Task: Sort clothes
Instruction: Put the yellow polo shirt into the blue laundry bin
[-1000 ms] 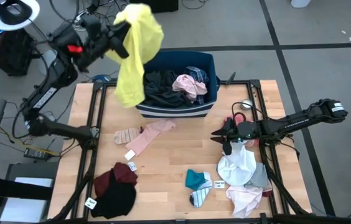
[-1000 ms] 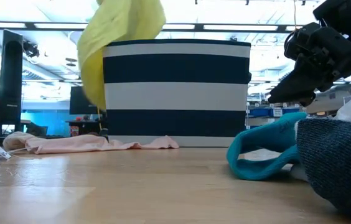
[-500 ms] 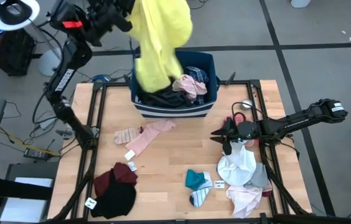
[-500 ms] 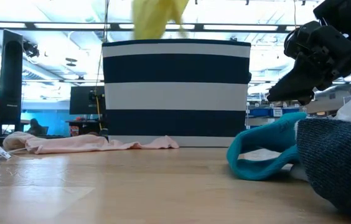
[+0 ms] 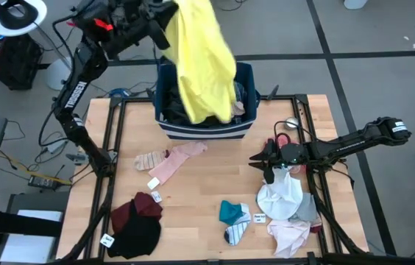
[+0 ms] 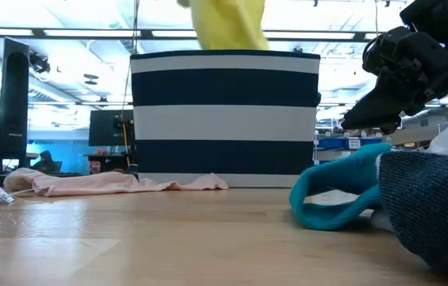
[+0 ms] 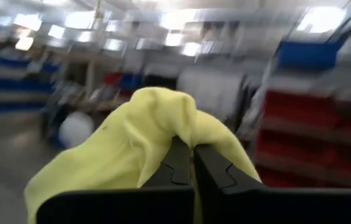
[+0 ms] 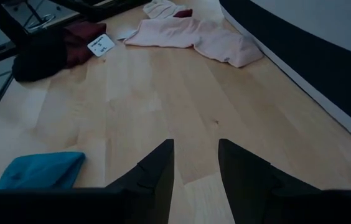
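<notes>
**Left gripper carries yellow garment over the striped bin**

Left gripper is clamped on a soft yellow fabric garment, its two dark fingers pinched together with the cloth bunched between them in the left wrist view; it hangs high above the far edge of the table, the cloth draping down over the navy blue plastic bin with white stripes; right gripper waits low over the wooden table on the right side, its fingers spread with nothing between them

Nearest the front edge lie a maroon and black pile, a teal sock beside a striped sock, and a white, pink and grey heap; farther back, a pale pink garment lies stretched just before the bin; the bin stands at the far edge, with dark clothes showing inside

To do this step well, I judge the arm should swing the garment fully over the bin before lowering it in, so the trailing hem does not snag the rim; release only once most of the cloth is over the clothes inside

Hidden or doubtful: the yellow cloth covers most of the bin's contents from above; the low view cuts off the garment's top and the left gripper entirely; whether the hem touches the clothes inside cannot be told
</notes>
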Controlling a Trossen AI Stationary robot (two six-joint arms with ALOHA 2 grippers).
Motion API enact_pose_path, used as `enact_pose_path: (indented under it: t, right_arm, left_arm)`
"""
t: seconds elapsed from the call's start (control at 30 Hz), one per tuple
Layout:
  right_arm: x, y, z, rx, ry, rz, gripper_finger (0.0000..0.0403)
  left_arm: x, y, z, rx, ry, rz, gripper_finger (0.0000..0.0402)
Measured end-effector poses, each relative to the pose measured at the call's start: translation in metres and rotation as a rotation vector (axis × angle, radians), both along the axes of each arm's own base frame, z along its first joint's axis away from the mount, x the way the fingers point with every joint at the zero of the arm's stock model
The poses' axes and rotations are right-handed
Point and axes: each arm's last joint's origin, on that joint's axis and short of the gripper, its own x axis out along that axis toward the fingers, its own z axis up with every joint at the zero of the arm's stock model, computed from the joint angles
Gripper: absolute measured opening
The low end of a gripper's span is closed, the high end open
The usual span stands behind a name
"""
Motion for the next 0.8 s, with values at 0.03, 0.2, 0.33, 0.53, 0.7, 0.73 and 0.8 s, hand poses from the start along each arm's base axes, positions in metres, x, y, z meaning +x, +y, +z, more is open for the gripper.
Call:
enact_pose_path:
  t: [0.03,0.2,0.33,0.53,0.7,0.73,0.8]
  right_arm:
    - [0.0,0.0,0.0,0.002,0.0,0.003,0.0126]
    - [0.0,0.0,0.0,0.001,0.0,0.004,0.0126]
    - [0.0,0.0,0.0,-0.005,-0.003,0.008,0.0124]
    - [0.0,0.0,0.0,-0.007,-0.004,0.009,0.0125]
    - [0.0,0.0,0.001,-0.005,-0.006,0.008,0.0123]
    - [0.0,0.0,0.001,-0.004,-0.006,0.008,0.0123]
    - [0.0,0.0,0.001,-0.004,-0.006,0.008,0.0123]
  left_arm:
    - [-0.001,0.0,-0.005,-0.018,0.056,0.023,0.0]
    - [-0.005,0.0,-0.028,-0.106,0.309,0.166,0.0]
    - [0.006,0.001,-0.053,-0.168,0.48,0.153,0.0]
    - [0.043,0.005,-0.115,-0.267,0.704,0.082,0.0]
    - [0.062,0.01,-0.181,-0.363,0.907,0.068,0.0]
    - [0.065,0.011,-0.196,-0.39,0.945,0.074,0.0]
    - [0.07,0.014,-0.223,-0.429,0.982,0.084,0.0]
